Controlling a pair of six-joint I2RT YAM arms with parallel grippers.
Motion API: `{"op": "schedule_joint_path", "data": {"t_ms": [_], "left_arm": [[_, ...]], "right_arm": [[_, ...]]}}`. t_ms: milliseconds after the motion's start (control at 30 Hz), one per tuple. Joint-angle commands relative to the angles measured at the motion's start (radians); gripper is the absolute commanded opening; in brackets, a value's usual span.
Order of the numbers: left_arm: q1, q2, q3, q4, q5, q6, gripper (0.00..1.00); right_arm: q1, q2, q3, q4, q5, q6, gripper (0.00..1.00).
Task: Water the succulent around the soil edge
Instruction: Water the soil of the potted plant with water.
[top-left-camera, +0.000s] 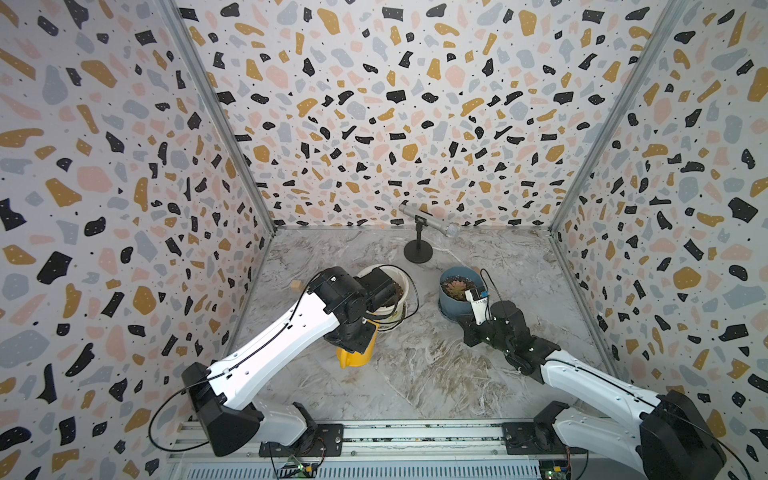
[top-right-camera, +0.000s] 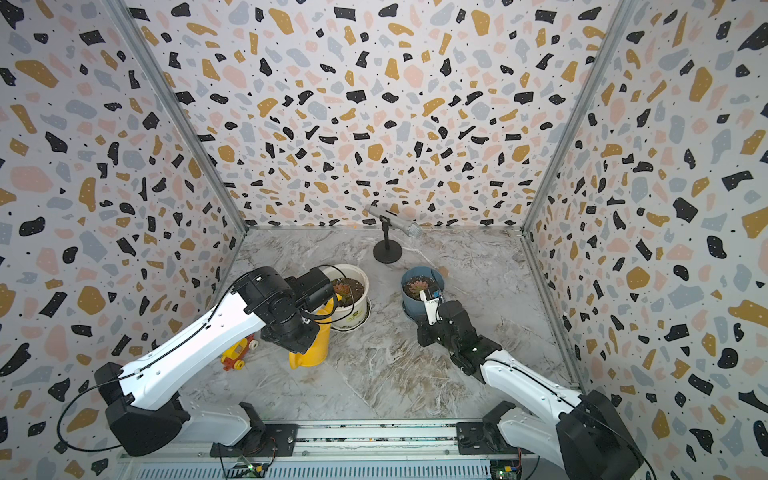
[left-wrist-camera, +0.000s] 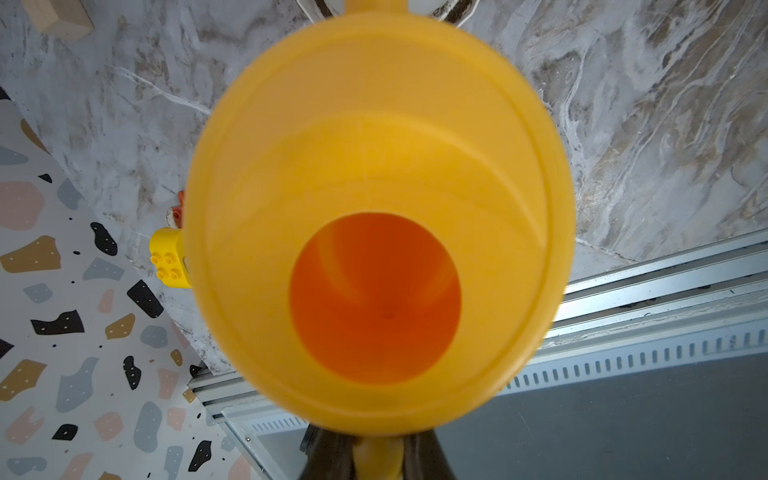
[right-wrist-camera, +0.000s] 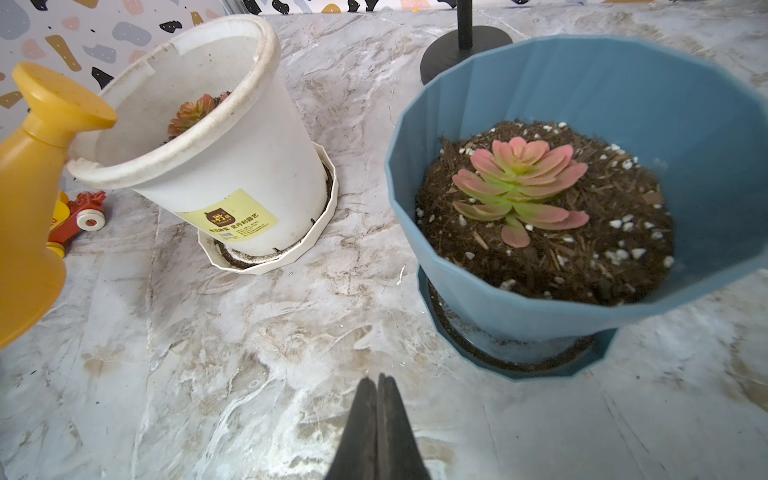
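Note:
My left gripper (left-wrist-camera: 376, 457) is shut on the handle of a yellow watering can (left-wrist-camera: 374, 187), whose body fills the left wrist view. In both top views the can (top-right-camera: 311, 349) hangs tilted under the left wrist. Its round spout head (right-wrist-camera: 54, 97) sits at the rim of a white pot (right-wrist-camera: 232, 166) that holds a reddish succulent (right-wrist-camera: 193, 114). A blue pot (right-wrist-camera: 519, 307) to the right holds a pink-green succulent (right-wrist-camera: 519, 183) in dark soil (right-wrist-camera: 602, 257). My right gripper (right-wrist-camera: 377, 380) is shut and empty, low over the table in front of the blue pot.
A microphone on a black round stand (top-left-camera: 417, 245) is behind the pots. A red and yellow toy car (top-right-camera: 237, 353) lies left of the can, and a wooden block (top-left-camera: 296, 285) sits near the left wall. Patterned walls close three sides; a metal rail (top-left-camera: 415, 432) runs along the front.

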Motion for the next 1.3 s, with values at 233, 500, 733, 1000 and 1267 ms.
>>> {"op": "schedule_joint_path", "data": {"t_ms": [233, 500, 733, 1000, 1267], "left_arm": [[-0.029, 0.055, 0.104, -0.103, 0.019, 0.006, 0.0], [-0.032, 0.099, 0.15, -0.101, 0.071, -0.022, 0.0], [-0.032, 0.161, 0.233, -0.132, 0.046, -0.043, 0.0], [-0.029, 0.251, 0.316, -0.174, -0.007, -0.075, 0.0], [-0.006, 0.272, 0.394, -0.187, 0.006, -0.095, 0.0]], "right_arm": [[0.005, -0.016, 0.045, -0.02, 0.014, -0.009, 0.05], [0.005, -0.016, 0.044, -0.021, 0.012, -0.006, 0.04], [0.005, -0.028, 0.046, -0.027, 0.013, -0.005, 0.03], [0.005, -0.039, 0.041, -0.031, 0.018, -0.003, 0.03], [0.006, -0.045, 0.041, -0.032, 0.017, -0.004, 0.02]]}}
